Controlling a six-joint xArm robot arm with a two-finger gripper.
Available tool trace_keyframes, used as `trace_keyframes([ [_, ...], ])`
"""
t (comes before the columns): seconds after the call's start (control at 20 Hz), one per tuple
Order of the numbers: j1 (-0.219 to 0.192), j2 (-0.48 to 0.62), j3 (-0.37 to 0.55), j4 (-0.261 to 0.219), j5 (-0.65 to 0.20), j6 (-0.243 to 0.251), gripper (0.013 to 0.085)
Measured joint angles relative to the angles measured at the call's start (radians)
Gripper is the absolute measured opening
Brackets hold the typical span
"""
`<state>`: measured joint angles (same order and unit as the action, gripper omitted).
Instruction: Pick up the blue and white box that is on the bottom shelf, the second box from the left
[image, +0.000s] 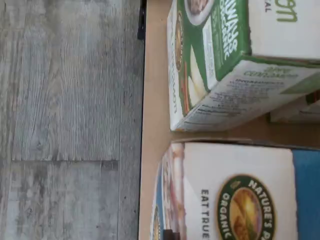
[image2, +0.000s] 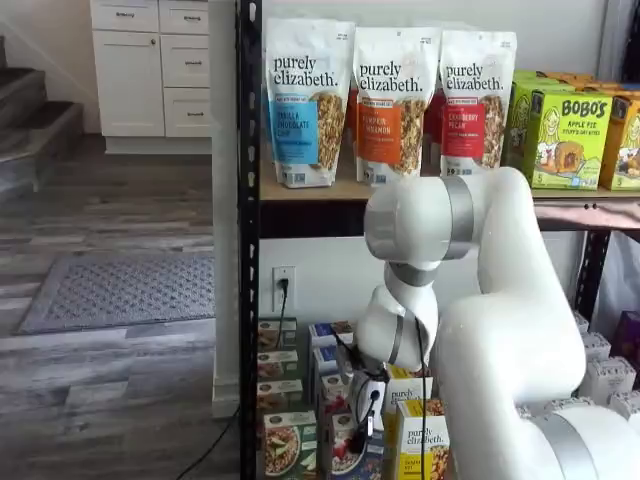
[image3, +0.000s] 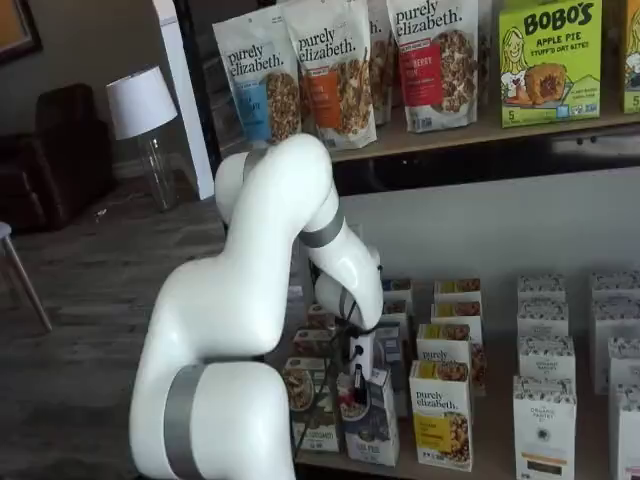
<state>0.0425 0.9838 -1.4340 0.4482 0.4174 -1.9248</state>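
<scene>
You are seeing the grasp step: the tool's fingers are astride the top of the blue and white box (image3: 368, 425) at the near edge of the bottom shelf (image3: 480, 465), right of the green-and-white carton (image3: 312, 412). Whether its fingers are parted or gripping anything, you cannot tell. Next, you are needing a firm grip on the carton's top without nudging its neighbours.

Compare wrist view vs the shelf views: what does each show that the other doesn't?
Wrist view only: the top flap print of the blue and white box.
Shelf views only: the white arm, the gripper astride the box, fingers side-on, and the granola bags above.
Both: the blue and white box and the green-and-white carton.
</scene>
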Motion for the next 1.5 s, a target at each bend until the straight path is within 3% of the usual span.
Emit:
trace_keyframes([
  [0.3, 0.000, -0.006, 0.006, -0.015, 0.004, 0.013, 0.0450],
  [0.65, 0.003, -0.035, 0.047, -0.001, -0.006, 0.001, 0.0450],
  [1.5, 0.045, -0.212, 0.301, 0.094, -0.077, -0.060, 0.0450],
])
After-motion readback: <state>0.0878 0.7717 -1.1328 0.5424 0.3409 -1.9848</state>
